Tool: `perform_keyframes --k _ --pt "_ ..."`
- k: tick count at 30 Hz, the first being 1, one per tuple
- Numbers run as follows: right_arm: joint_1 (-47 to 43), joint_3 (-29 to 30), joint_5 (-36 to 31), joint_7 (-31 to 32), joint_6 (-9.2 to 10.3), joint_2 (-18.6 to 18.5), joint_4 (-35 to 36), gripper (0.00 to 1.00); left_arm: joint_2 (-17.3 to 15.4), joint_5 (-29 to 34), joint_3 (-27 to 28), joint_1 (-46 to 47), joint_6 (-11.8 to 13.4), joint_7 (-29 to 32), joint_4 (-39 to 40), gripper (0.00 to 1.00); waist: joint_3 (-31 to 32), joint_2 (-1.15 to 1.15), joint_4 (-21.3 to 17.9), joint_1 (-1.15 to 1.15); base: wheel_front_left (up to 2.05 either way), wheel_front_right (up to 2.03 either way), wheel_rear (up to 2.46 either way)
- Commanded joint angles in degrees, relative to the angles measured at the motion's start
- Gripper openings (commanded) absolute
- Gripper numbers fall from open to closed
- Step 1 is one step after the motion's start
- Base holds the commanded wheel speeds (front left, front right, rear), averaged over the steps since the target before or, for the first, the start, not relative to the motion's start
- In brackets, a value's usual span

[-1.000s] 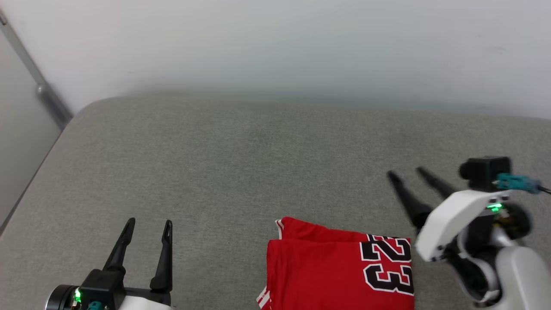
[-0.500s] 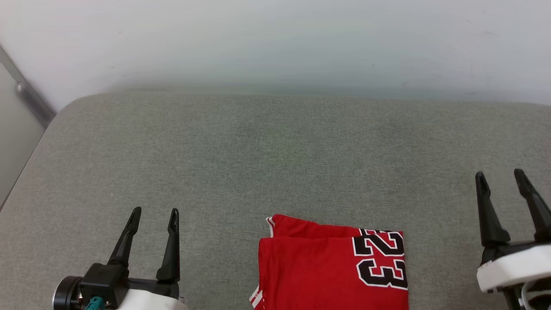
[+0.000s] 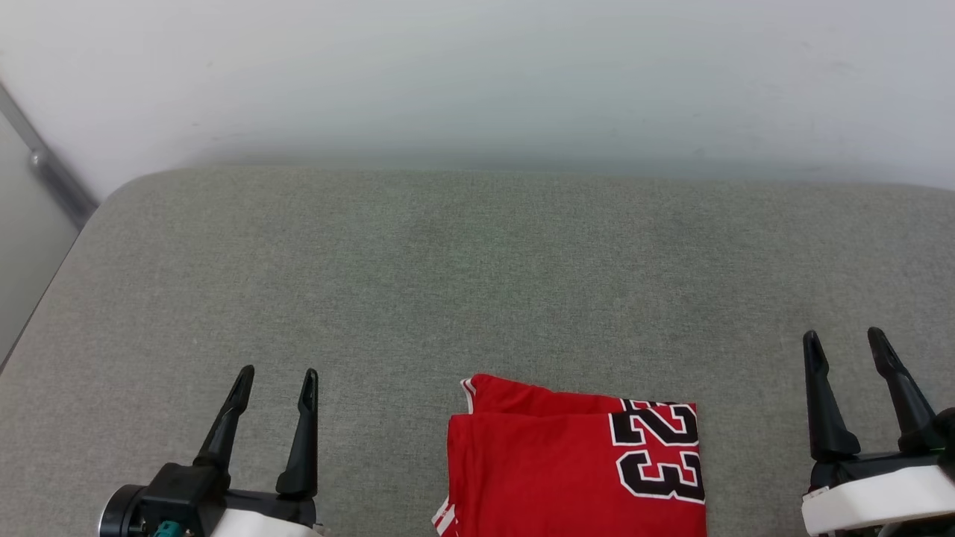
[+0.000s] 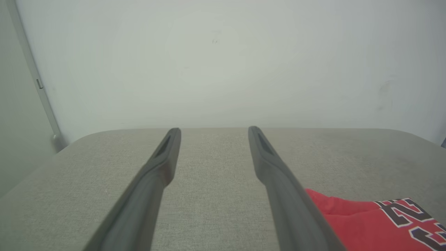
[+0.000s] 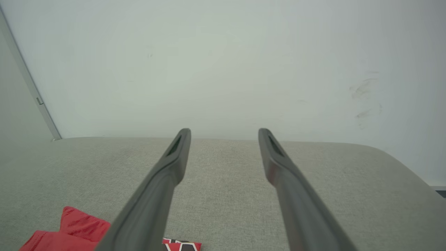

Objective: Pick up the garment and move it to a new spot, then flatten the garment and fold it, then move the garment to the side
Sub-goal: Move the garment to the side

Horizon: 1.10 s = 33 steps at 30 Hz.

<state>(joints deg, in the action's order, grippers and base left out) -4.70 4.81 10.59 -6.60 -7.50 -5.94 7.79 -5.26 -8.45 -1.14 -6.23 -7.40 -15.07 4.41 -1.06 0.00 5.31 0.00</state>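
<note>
Shirt [image 3: 574, 462] lay folded flat at near edge of pad [image 3: 477, 283], roughly mid-width. Left gripper [image 3: 277, 373] over pad's near-left, right gripper [image 3: 843, 337] near-right, both spread & empty, prob. parked clear since fold looked done. Numerals sideways, tops toward pad's right; long axis unclear, near end cropped.

We look down on a wide padded surface [image 3: 477, 283] covered in grey-green woven fabric, its far corners rounded. Along its far edge stands a plain pale wall [image 3: 477, 74], softly and evenly lit. At the left a slanting grey metal strip [image 3: 52, 179] runs down the wall towards the far corner of the padding, with a duller panel [image 3: 19, 246] beside it. From the right wrist we make out faint scuff marks [image 5: 362, 89] on the wall.
</note>
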Motion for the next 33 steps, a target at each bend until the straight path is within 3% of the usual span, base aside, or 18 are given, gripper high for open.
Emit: perform_keyframes --k 1,12,15,18,24,29,33 --pt "0.11 -0.07 -0.26 -0.03 0.02 0.20 0.02 1.00 -0.09 -0.49 0.31 0.07 -0.03 -0.13 0.13 1.00 0.02 0.00 0.07 0.00 0.00 0.00 0.00" --pt "-0.04 -0.02 -0.15 0.10 0.02 0.39 -0.43 1.00 -0.48 -1.64 -0.35 0.18 -0.04 -0.13 0.07 1.00 -0.01 0.00 0.50 0.00 0.00 0.00 0.00" --pt "0.16 -1.49 0.45 3.87 0.02 -1.27 -0.27 1.00 -0.65 -1.12 -0.57 0.17 -0.04 -0.13 -0.10 1.00 -0.46 0.00 0.65 0.00 0.00 0.00 0.00" --pt "0.92 -3.74 1.90 10.97 0.02 -3.68 -0.14 1.00 -0.87 -0.77 -1.10 0.70 -0.04 -0.13 -0.28 1.00 -1.14 0.00 0.95 0.00 0.00 0.00 0.00" --pt "0.03 -7.70 7.87 31.32 0.02 -8.18 1.54 1.00 -0.72 -0.74 -1.53 1.68 -0.04 -0.13 -0.76 1.00 -2.76 0.00 2.37 0.00 0.00 0.00 0.00" --pt "-1.48 -6.03 9.96 45.45 0.02 -6.46 2.87 1.00 -0.36 -0.55 -1.93 2.28 -0.04 -0.13 -1.10 1.00 -4.29 0.00 4.05 0.00 0.00 0.00 0.00" --pt "-1.67 -4.99 9.30 51.92 0.01 -4.01 2.68 1.00 -0.18 -0.39 -2.50 3.00 -0.04 -0.13 -1.29 1.00 -5.54 0.00 5.56 0.00 0.00 0.00 0.00"
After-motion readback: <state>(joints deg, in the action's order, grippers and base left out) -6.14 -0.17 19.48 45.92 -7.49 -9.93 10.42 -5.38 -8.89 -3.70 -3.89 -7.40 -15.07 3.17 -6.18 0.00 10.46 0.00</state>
